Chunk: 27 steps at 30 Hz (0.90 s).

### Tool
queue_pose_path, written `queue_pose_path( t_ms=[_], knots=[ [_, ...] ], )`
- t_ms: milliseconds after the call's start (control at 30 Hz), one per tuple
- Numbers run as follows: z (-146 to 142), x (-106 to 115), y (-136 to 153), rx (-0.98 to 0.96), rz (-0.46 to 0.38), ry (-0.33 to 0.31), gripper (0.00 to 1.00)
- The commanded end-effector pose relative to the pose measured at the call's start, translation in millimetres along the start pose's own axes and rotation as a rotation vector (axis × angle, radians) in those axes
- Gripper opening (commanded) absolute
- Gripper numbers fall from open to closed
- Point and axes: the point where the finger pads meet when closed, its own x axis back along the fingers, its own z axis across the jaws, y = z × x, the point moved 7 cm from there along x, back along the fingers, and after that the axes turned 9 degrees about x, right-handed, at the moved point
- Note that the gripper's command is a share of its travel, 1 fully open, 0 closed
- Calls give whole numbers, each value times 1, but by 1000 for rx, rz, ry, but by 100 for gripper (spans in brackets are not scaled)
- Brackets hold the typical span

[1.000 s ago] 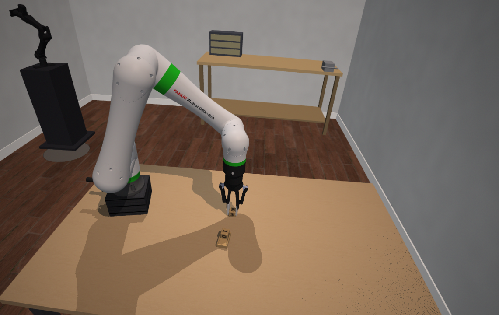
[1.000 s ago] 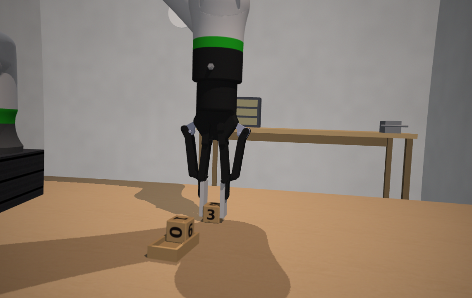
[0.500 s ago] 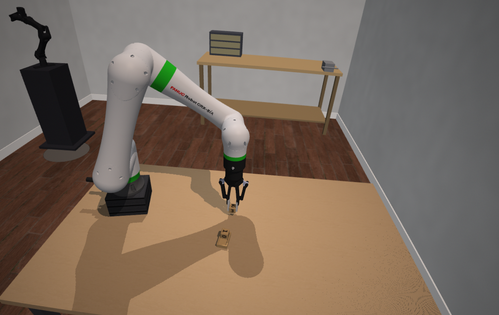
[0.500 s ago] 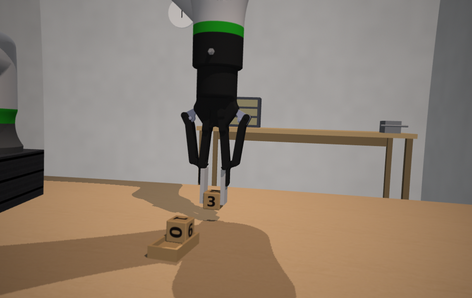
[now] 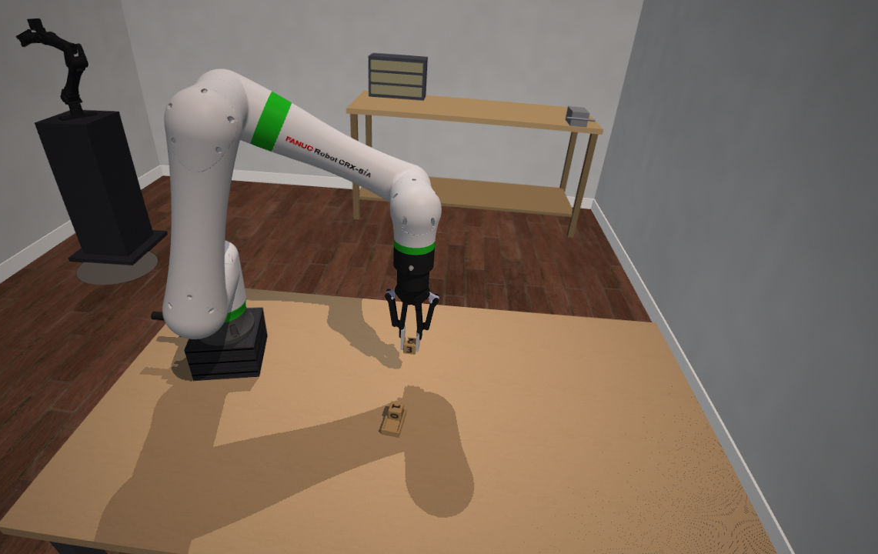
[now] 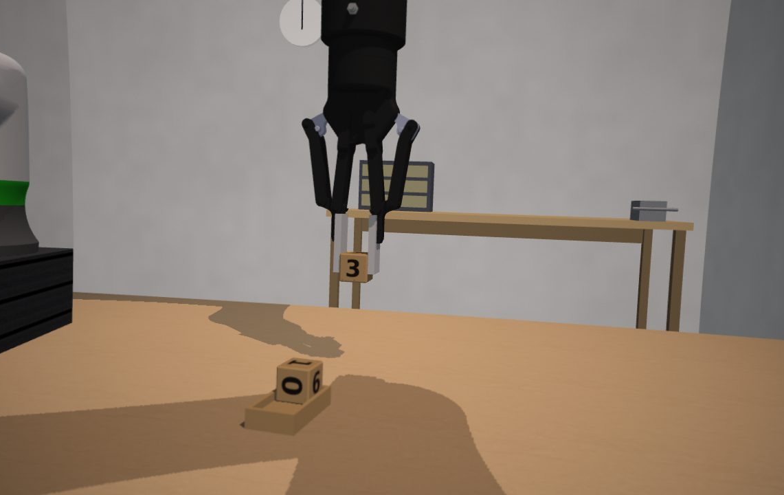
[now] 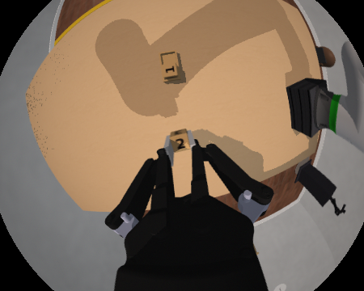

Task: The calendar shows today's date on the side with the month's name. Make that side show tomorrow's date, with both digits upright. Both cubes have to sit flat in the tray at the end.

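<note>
My gripper (image 5: pixel 411 338) (image 6: pixel 356 261) (image 7: pixel 179 139) points down, shut on a wooden cube (image 5: pixel 409 348) (image 6: pixel 353 267) (image 7: pixel 179 143), and holds it in the air above the table, behind the tray. The held cube shows an upright 3 toward the exterior camera and a 2 toward the wrist camera. The other cube (image 5: pixel 394 413) (image 6: pixel 291 383) (image 7: pixel 170 70) sits in the far end of the small wooden tray (image 5: pixel 390 432) (image 6: pixel 268 420) (image 7: pixel 168 59). It shows a 0 lying on its side to the front, a 6 to the right and a 1 on top. The tray's near end is empty. No month's name is readable.
The arm's black base (image 5: pixel 225 351) (image 6: pixel 13 301) (image 7: pixel 305 107) stands on the table to the left. A back bench (image 5: pixel 469 110) (image 6: pixel 505 220) carries a drawer box and a grey block, beyond the table. A black pedestal (image 5: pixel 94 185) with a small arm stands at the far left.
</note>
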Motion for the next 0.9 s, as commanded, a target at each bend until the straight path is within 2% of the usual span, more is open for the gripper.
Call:
queue_pose_path(
  t_ms=[0,367,867],
  knots=[
    [0,1,0,0,0,0,25],
    [0,1,-1,34,0,0,25],
    [4,1,-19,579,0,0,25]
  ],
)
